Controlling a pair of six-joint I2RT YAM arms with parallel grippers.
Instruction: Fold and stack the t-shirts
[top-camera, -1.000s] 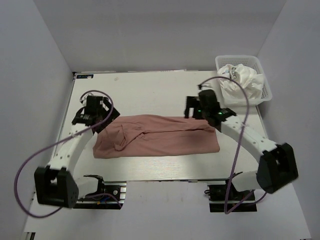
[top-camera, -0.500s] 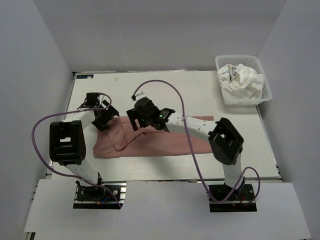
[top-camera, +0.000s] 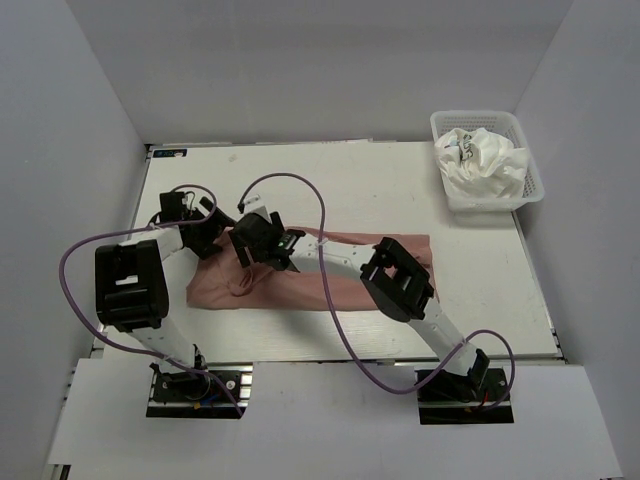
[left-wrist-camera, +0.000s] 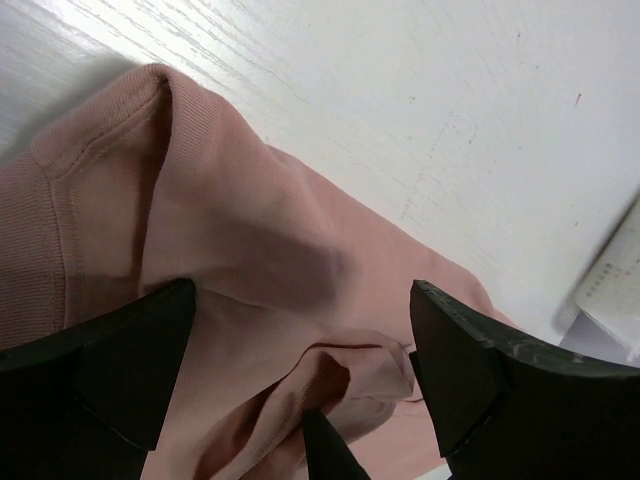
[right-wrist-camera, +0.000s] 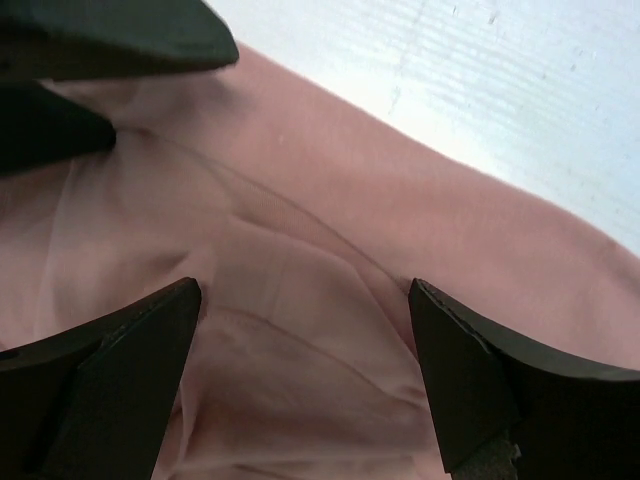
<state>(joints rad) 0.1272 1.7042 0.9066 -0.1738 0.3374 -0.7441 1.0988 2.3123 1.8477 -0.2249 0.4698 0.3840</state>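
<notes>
Right arm has swung across the table (top-camera: 330, 185) in the last second, from the basket-side end of the pink shirt (top-camera: 290, 290) to its left end. Both grippers now sit over that end, so we read this as set-up for the next fold, with no grab made yet. The shirt lies lengthwise mid-table, rumpled at the left. White shirts (top-camera: 485, 160) are bundled in the basket (top-camera: 440, 120). Right arm stretches low along the shirt and left arm is tucked back. Right gripper (right-wrist-camera: 300, 300) and left gripper (left-wrist-camera: 300, 300) have jaws spread wide over cloth, holding nothing. Tips possibly touch fabric, but we can't tell.
</notes>
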